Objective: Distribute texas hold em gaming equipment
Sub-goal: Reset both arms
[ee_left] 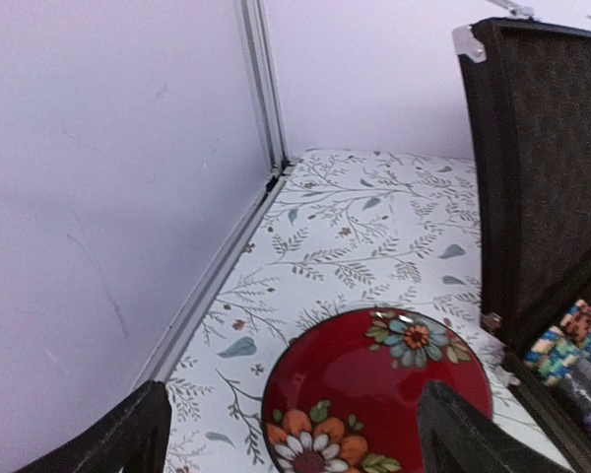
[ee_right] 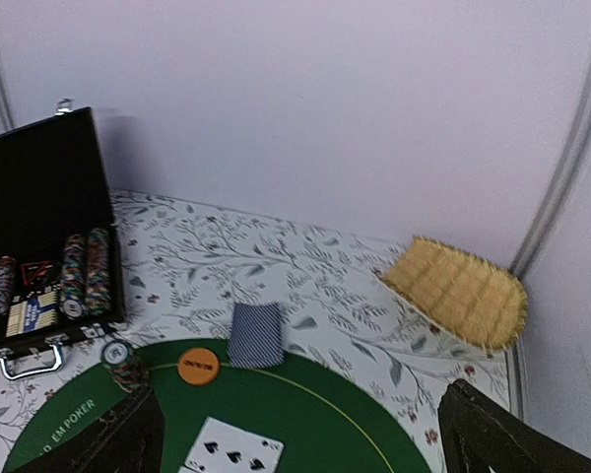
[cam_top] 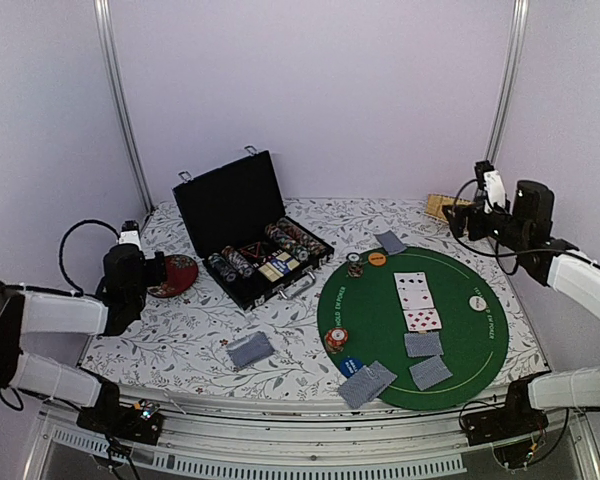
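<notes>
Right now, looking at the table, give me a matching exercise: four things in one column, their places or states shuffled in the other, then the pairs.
1 red dish
2 orange button
3 yellow mat
4 black case

A lid up, chips inside
B far right corner
C far edge of green felt
D left of the case

Pairs: 1-D, 2-C, 3-B, 4-A

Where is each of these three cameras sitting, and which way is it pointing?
Top external: high behind the robot, looking down at the black case and green mat; left arm and right arm show.
Left wrist: on the left arm, facing the red dish and case; the open left pincer shows.
Right wrist: on the right arm, facing the mat's far edge, orange button and yellow pad; the open right pincer shows.
Shared: all three see the case.
</notes>
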